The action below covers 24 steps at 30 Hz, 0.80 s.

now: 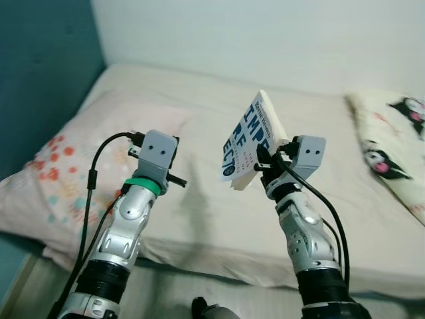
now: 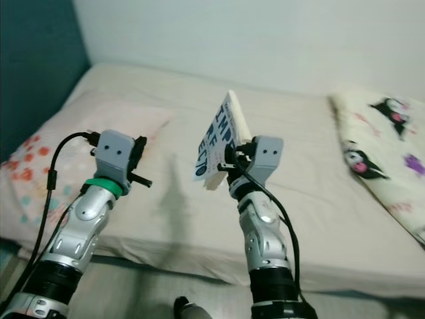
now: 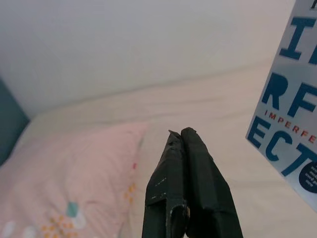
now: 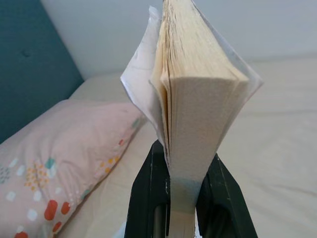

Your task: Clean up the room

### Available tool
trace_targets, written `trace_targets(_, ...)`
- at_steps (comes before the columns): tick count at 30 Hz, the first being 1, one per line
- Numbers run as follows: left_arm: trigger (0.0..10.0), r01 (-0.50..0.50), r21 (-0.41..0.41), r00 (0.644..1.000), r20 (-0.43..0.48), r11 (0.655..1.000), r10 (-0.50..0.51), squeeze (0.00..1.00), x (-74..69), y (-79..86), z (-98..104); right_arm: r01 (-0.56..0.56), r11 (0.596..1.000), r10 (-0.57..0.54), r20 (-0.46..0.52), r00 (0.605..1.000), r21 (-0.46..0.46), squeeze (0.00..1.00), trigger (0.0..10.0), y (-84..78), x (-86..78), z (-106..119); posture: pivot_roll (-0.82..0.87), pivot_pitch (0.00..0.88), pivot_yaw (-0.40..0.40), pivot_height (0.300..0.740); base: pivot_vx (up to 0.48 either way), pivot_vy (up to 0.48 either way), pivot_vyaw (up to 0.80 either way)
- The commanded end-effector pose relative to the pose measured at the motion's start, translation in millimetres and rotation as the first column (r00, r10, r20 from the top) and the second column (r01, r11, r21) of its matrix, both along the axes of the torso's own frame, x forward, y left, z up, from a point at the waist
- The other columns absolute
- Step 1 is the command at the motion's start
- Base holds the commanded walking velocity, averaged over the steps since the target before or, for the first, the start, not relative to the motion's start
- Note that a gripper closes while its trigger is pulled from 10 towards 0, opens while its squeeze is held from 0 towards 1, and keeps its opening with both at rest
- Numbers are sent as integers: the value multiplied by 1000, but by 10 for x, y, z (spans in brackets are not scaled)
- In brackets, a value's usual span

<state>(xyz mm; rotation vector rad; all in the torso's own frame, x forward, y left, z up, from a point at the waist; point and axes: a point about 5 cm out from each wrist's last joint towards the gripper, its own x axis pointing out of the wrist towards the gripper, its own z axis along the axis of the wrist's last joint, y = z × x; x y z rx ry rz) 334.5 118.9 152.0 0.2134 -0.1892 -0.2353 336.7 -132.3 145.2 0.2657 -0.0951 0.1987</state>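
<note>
Cream bedding covers the bed point(image 1: 219, 219) that fills the scene ahead of the robot, with a pale wall behind it and a teal headboard panel point(image 1: 40, 80) off at nine o'clock. A pink pillow with orange and teal spots point(image 1: 86, 159) lies on the bed toward nine o'clock, and a cream pillow printed with black-and-white cartoon figures point(image 1: 392, 139) lies at three o'clock.

At the centre, the right gripper point(image 1: 262, 163) is raised above the mattress and clamps a paperback book point(image 1: 251, 136) by its lower edge. In the right wrist view the two black fingers point(image 4: 143, 198) press on either side of the page block, and the covers fan slightly apart above them. The book stands tilted, its white cover with large blue lettering turned toward the left arm.

The left gripper point(image 1: 178, 181) hovers at about eight o'clock from the book, well apart from it, its fingers point(image 3: 190, 188) pressed together on nothing.

The step in hand appears to be carrying the book off the bed to wherever it belongs. The hold is only on a narrow strip near one edge, so the heavy free end could lever out. It would be wise to keep the wrist steady, move without jerks, and keep the book's weight above the fingers rather than hanging sideways. If the pages splay further, the left gripper could support the top edge. When setting it down, lower the spine or flat face first before easing the grip.
</note>
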Motion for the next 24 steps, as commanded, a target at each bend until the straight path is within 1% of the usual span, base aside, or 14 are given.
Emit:
trace_targets(1,10000,-1,2,1000,-19,1000,1,0,-6,-20,-38,5,1000,-6,23,1000,6,0,10000,-24,0,38,-18,75,2,740,0,0,-800)
trace_targets(5,10000,-2,2,1000,-22,1000,3,0,-13,-19,-48,-2,1000,2,20,1000,17,0,10000,-14,-4,31,-17,80,1,740,0,0,-791)
trace_targets(7,10000,-4,2,1000,-24,1000,4,0,-18,-14,-48,-33,998,32,16,999,58,0,10000,20,-12,27,-16,86,5,740,0,0,0)
trace_targets(8,10000,-4,2,1000,-24,1000,4,0,-18,-14,-48,-33,998,32,16,999,58,0,10000,20,-12,27,-16,86,5,740,0,0,0)
trace_targets(11,10000,-11,-1,999,-34,1000,11,0,-19,2,-58,-100,990,97,32,995,103,0,10000,111,-27,69,-16,86,9,740,0,0,0)
trace_targets(15,10000,-16,-6,999,-40,1000,16,0,-17,17,-64,-128,985,124,41,991,116,0,10000,154,-35,85,-14,87,10,740,0,0,0)
trace_targets(19,10000,-34,-13,998,-51,999,33,0,-13,53,-75,-144,981,141,32,990,131,0,10000,183,-39,55,-11,87,9,740,0,0,0)
trace_targets(21,10000,-45,-10,997,-57,999,44,0,-16,74,-88,-144,974,145,11,989,175,0,10000,181,-31,-1,-6,88,10,740,0,0,0)
trace_targets(23,10000,-53,1,996,-68,999,53,0,-27,93,-123,-134,948,149,-31,988,289,0,10000,175,3,-86,-6,89,11,740,0,0,0)
trace_targets(24,10000,-53,15,996,-71,998,54,0,-36,95,-142,-126,916,158,-54,986,382,0,10000,167,25,-127,-6,89,11,740,0,0,0)
